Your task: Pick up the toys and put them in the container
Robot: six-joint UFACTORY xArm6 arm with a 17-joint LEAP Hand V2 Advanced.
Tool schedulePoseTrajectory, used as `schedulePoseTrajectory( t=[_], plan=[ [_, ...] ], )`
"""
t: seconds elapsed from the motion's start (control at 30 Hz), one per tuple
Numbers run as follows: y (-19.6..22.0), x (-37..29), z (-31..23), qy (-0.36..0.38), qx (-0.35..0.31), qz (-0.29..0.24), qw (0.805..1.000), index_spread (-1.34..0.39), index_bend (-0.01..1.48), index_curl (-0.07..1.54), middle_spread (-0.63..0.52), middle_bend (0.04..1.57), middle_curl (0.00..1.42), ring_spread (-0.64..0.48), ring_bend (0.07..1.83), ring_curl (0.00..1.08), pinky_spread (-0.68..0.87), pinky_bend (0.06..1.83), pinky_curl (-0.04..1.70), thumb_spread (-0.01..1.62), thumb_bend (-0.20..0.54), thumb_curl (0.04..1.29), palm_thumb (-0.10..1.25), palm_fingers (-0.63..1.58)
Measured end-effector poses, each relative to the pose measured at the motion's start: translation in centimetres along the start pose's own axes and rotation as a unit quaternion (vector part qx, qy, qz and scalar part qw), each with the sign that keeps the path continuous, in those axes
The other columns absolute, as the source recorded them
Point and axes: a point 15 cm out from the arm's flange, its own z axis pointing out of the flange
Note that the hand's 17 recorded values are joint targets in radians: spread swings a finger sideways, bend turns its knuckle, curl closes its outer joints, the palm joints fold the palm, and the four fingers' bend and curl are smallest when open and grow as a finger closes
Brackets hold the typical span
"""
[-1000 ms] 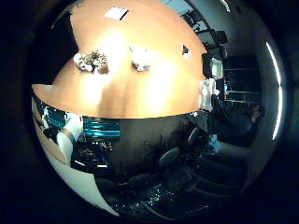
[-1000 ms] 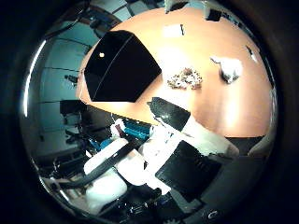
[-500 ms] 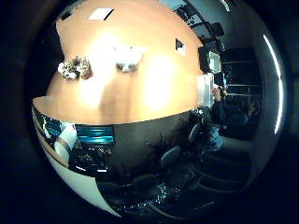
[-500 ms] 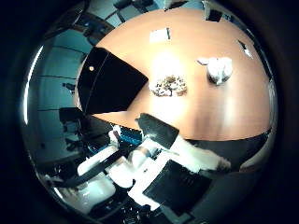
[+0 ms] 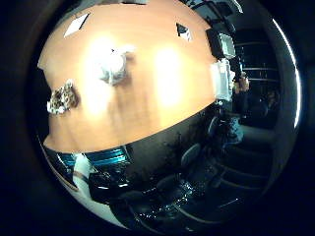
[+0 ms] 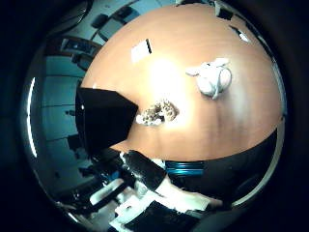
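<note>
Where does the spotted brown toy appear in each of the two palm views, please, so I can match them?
Little finger side palm view: the spotted brown toy lies on the wooden table, near the table's edge, apart from the white toy.
Thumb side palm view: it lies on the table right beside the black container, about touching its corner.
Shared landmark: the white toy, lying further in on the table in both views.

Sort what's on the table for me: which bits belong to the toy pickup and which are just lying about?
Job:
- white plush toy
- spotted brown toy
- black container, beside the spotted toy

Lying about:
- white paper sheet on the orange table
- small dark card near the far edge
</note>
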Motion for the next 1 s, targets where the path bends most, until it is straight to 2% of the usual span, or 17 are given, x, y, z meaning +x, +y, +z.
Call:
schedulePoseTrajectory(
  t=[0.47, 1.0],
  plan=[
    [-7.8, 3.0, 11.8, -0.002, -0.006, 0.065, 0.998, -0.2, 0.16, 0.27, 0.15, 0.27, 0.34, 0.22, 0.49, 0.17, 0.44, 0.61, 0.17, 1.03, -0.026, 0.26, 0.28, 0.15],
    [-8.8, 4.3, 20.3, -0.005, -0.029, 0.1, 0.995, -0.18, 0.16, 0.28, 0.2, 0.25, 0.33, 0.25, 0.4, 0.2, 0.47, 0.54, 0.22, 0.98, -0.028, 0.27, 0.27, 0.15]
  ],
)
